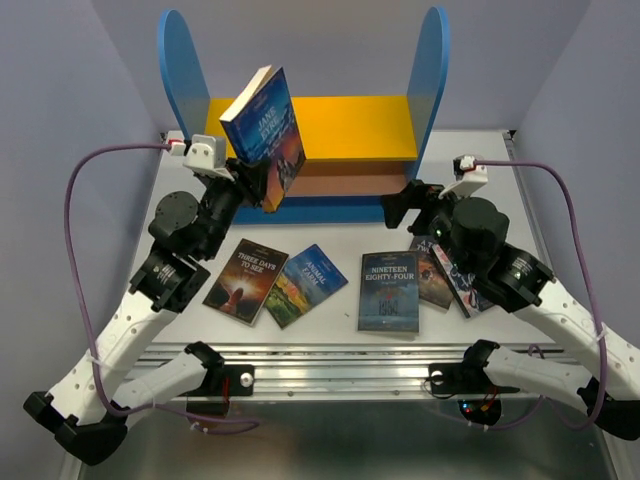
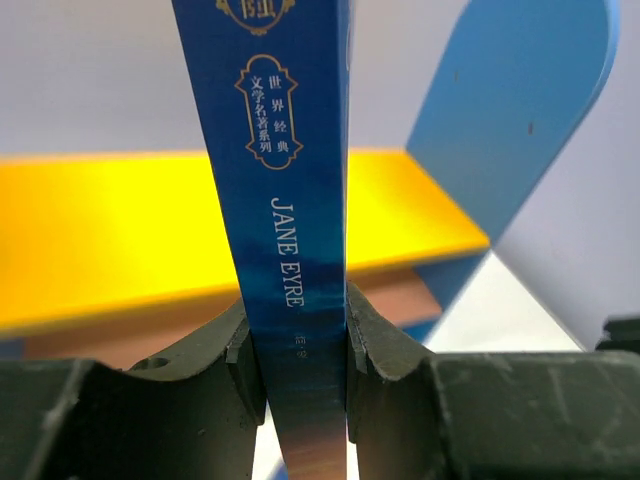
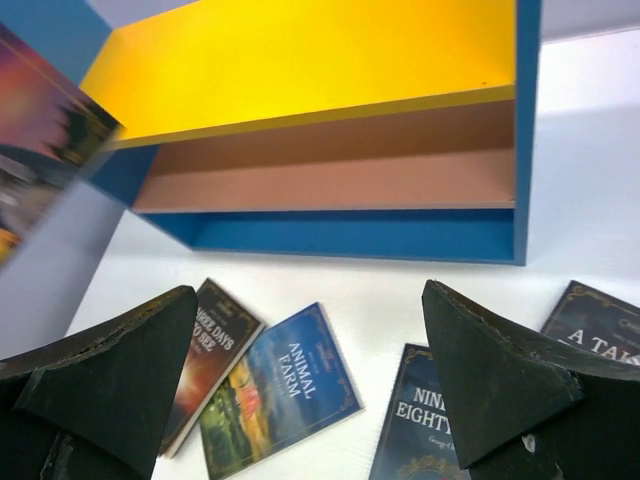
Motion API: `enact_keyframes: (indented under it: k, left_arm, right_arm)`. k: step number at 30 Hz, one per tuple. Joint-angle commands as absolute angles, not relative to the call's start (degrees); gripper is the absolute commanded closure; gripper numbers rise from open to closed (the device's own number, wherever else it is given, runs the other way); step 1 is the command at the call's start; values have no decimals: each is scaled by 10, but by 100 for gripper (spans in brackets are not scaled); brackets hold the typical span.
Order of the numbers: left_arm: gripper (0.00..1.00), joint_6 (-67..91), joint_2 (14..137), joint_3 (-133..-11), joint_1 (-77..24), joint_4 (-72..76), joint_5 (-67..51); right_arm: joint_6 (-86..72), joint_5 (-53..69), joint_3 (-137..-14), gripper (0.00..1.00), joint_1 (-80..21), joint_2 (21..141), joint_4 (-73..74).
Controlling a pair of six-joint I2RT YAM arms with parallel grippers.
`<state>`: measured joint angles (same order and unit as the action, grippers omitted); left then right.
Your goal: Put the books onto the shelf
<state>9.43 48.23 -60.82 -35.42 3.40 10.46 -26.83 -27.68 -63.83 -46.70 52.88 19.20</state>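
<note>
Paperback with a blue cover, Jane Eyre point(image 1: 262, 130), stands upright in the air in front of the small wooden shelf point(image 1: 430, 80) with its blue round-topped sides. It is pinched at its lower end by the left gripper point(image 2: 297, 370). The other paperbacks point(image 1: 388, 290) lie flat on the white table point(image 1: 340, 235), with lilac-grey walls point(image 1: 60, 90) all round. Over them hangs the right gripper point(image 3: 310, 292), jaws spread wide. Only the left wrist view reads the spine lettering; the right wrist view looks straight onto the shelf's brown lower board point(image 3: 330, 180).
</note>
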Motion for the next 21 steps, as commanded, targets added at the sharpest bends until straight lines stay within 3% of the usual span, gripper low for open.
enact_keyframes:
  k: [1,4,11,21]
  left_arm:
    - [100,-39,485,-694,-358,214,148]
    - [100,-100,493,-668,-358,289,191]
    - [100,-215,541,-620,-328,455,168]
    - [100,-92,670,-687,-156,468,36]
  right_arm:
    - [-251,-343,-630,0,-469,531,195]
    - [-249,-340,-633,0,-469,547,194]
    - [-242,-310,-652,0,-469,605,195]
    - [-231,-304,-690,0,-469,660,195]
